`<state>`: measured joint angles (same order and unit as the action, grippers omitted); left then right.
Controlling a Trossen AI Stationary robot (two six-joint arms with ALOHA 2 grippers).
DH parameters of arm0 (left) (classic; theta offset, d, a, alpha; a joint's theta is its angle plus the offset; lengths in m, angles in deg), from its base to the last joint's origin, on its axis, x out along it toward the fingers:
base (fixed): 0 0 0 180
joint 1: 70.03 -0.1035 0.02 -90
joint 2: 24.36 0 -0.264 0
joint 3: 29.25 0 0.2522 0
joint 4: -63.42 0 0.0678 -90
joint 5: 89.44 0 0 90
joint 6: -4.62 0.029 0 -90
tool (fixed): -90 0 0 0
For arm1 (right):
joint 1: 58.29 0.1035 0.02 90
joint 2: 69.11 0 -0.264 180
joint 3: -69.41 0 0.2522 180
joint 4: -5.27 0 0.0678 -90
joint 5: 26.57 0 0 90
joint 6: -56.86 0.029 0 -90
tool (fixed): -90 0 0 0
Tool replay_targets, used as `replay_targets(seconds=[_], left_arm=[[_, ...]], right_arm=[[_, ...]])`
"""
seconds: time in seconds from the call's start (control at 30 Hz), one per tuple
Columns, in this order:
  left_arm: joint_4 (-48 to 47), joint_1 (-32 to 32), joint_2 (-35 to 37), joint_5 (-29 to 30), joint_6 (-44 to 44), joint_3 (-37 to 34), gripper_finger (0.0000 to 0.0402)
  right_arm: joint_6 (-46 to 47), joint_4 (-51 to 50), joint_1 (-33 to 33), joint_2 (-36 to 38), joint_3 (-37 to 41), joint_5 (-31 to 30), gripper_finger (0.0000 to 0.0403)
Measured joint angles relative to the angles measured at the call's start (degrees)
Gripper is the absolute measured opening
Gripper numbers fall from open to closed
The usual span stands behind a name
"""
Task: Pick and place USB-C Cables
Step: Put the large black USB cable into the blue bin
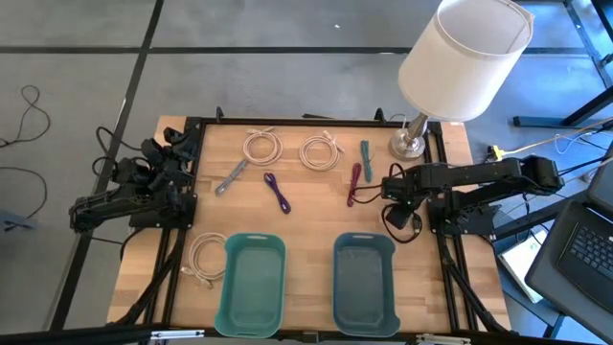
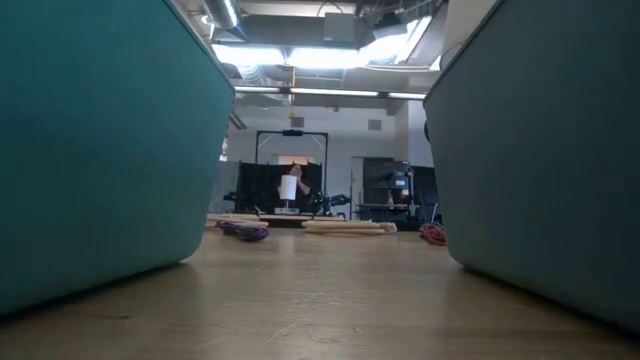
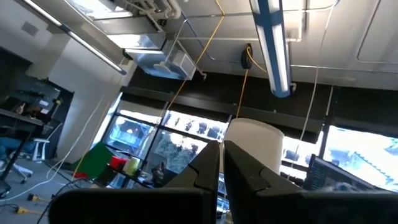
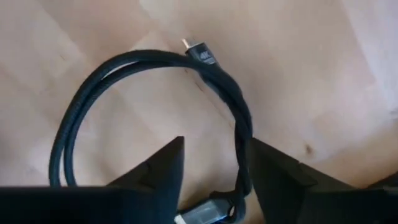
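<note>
Wooden table (image 1: 316,196) holds every cable outside both empty trays (image 1: 253,278), so I judge nothing placed yet. My right claw (image 4: 211,165) straddles a black cable (image 4: 149,62), fingers apart; left claw (image 3: 221,168) sits closed at the table's edge.

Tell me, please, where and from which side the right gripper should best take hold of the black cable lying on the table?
Grip the black cable where its strands run doubled, just below the small plug, probably coming straight down. The loop lies flat on the table, and the open right gripper straddles that stretch.
</note>
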<state>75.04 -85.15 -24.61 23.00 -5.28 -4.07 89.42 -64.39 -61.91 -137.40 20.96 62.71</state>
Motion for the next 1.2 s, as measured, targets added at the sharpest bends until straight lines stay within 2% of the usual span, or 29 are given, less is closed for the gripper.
replay_targets(seconds=[0.2, 0.63, 0.77, 0.93, 1.03, 1.2], left_arm=[[0.03, 0.0, 0.0, 0.17, -1.14, 0.0, 0.0015], [0.05, 0.0, 0.0, -0.04, -1.49, 0.0, 0.0015], [0.06, 0.0, 0.0, -1.05, -1.5, 0.0, 0.0015], [0.06, 0.0, 0.0, -1.3, -1.46, 0.0, 0.0015], [0.05, 0.0, 0.0, -1.16, -1.45, 0.0, 0.0015], [0.02, 0.0, 0.0, -1.17, -1.42, 0.0, 0.0015]], right_arm=[[0.1, 0.02, -0.02, -0.81, 0.51, -4.86, 0.0203], [1.76, 5.52, 0.0, -13.08, 0.34, -7.85, 0.0149], [2.44, 5.19, 0.06, -15.38, -0.14, -8.28, 0.012], [4.93, 4.37, 0.08, -13.95, -0.14, -8.84, 0.0031], [6.05, 2.26, -0.17, -12.99, -0.63, -13.16, 0.0027], [7.56, -3.63, 0.0, -12.49, -3.57, -13.81, 0.0027]])
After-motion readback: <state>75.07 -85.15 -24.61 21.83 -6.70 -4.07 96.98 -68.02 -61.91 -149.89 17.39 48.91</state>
